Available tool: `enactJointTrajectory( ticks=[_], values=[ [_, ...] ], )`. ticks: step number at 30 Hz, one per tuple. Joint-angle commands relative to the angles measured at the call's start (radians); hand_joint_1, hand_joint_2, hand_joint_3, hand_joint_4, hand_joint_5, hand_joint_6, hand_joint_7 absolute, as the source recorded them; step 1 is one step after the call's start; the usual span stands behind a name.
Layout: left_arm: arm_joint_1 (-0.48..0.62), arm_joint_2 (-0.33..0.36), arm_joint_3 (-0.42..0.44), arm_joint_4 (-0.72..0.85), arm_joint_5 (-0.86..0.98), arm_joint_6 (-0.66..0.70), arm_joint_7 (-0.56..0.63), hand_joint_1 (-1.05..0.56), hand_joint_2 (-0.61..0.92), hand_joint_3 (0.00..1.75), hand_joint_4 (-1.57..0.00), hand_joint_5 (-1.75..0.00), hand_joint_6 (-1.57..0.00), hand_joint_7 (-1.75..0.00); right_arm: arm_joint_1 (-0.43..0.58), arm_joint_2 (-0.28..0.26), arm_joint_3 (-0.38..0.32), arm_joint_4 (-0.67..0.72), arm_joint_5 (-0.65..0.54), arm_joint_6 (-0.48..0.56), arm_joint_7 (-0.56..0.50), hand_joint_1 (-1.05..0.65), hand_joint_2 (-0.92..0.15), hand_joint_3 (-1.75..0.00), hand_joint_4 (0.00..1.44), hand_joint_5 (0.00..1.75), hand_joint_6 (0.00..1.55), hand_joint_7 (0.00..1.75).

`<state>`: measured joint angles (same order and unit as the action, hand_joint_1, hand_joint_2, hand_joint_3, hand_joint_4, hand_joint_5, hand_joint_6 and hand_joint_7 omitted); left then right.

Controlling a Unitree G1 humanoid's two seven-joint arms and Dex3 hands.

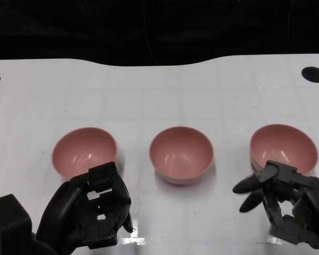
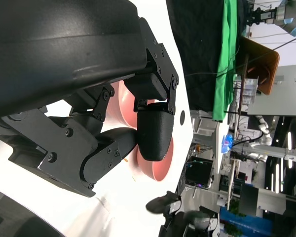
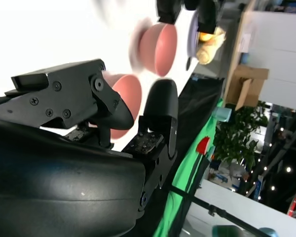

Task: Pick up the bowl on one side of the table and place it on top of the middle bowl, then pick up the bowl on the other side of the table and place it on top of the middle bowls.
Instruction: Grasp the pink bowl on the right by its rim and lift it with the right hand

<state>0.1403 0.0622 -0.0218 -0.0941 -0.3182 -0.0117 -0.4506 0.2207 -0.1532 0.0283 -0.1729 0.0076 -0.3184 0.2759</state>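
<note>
Left bowl (image 1: 85, 151): sits upright on the white table (image 1: 159, 90) at about 9 o'clock from the middle bowl, well apart from it; nothing holds it, so it is open to being lifted from its near rim.
Middle bowl (image 1: 181, 154): stands at the centre with nothing stacked in it; judged the target of the stack, which explains why neither hand reaches for it.
Right bowl (image 1: 283, 149): at 3 o'clock from the middle bowl, also upright and unheld.
Left hand (image 1: 93, 212): waits at 6 o'clock of the left bowl, fingers nearly closed, gripping nothing; its fingertips are well off the bowl's near rim, high above the table. The left wrist view shows pink bowl wall past the fingers (image 2: 153, 133), which suggests an approach to grasp.
Right hand (image 1: 287, 199): holds nothing, fingers spread, poised at 6 o'clock of the right bowl, just beside its rim.
Progress: no bowl stacked yet; the first pick looks about to begin.
</note>
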Motion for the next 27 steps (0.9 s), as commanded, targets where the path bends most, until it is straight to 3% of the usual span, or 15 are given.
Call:
enactJointTrajectory(
  ticks=[1, 3, 7, 11, 18, 27],
  values=[
    [0.003, 0.009, 0.006, 0.002, 0.003, -0.015, 0.001, -0.14, 0.55, 1.13, -0.81, -1.67, -0.74, -1.52, 0.000, -0.037, -0.024, -0.021, -0.102, -0.001, -0.053, -0.29, -0.83, -0.32, 0.30, 0.94, 0.47, 0.51],
    [0.002, 0.009, 0.005, 0.003, 0.003, -0.015, 0.001, -0.15, 0.55, 1.12, -0.81, -1.67, -0.74, -1.52, 0.002, -0.048, -0.030, -0.035, -0.175, 0.007, -0.089, -0.40, -0.90, -0.14, 0.23, 0.88, 0.43, 0.39],
    [0.004, 0.009, 0.002, -0.003, 0.004, -0.005, 0.008, -0.16, 0.54, 1.11, -0.81, -1.67, -0.74, -1.52, 0.000, -0.057, -0.043, -0.066, -0.288, 0.034, -0.152, -0.53, -0.92, -0.03, 0.13, 0.90, 0.34, 0.22],
    [0.005, 0.008, 0.000, -0.005, 0.002, -0.001, 0.009, -0.16, 0.54, 1.12, -0.81, -1.67, -0.74, -1.51, -0.008, -0.075, -0.052, -0.088, -0.395, 0.054, -0.207, -0.60, -0.90, 0.00, 0.02, 0.85, 0.25, 0.14],
    [0.008, 0.005, -0.003, -0.014, 0.002, 0.012, 0.020, -0.15, 0.53, 1.13, -0.82, -1.66, -0.75, -1.50, -0.016, -0.112, -0.042, -0.166, -0.586, 0.169, -0.227, -0.67, -0.87, 0.00, 0.00, 0.57, 0.16, 0.07],
    [0.003, 0.004, -0.006, -0.005, 0.009, 0.000, 0.018, -0.15, 0.52, 1.16, -0.82, -1.66, -0.74, -1.52, -0.062, -0.145, 0.022, -0.188, -0.880, 0.316, -0.226, -0.70, -0.83, -0.01, 0.00, 0.54, 0.18, 0.06]
  ],
)
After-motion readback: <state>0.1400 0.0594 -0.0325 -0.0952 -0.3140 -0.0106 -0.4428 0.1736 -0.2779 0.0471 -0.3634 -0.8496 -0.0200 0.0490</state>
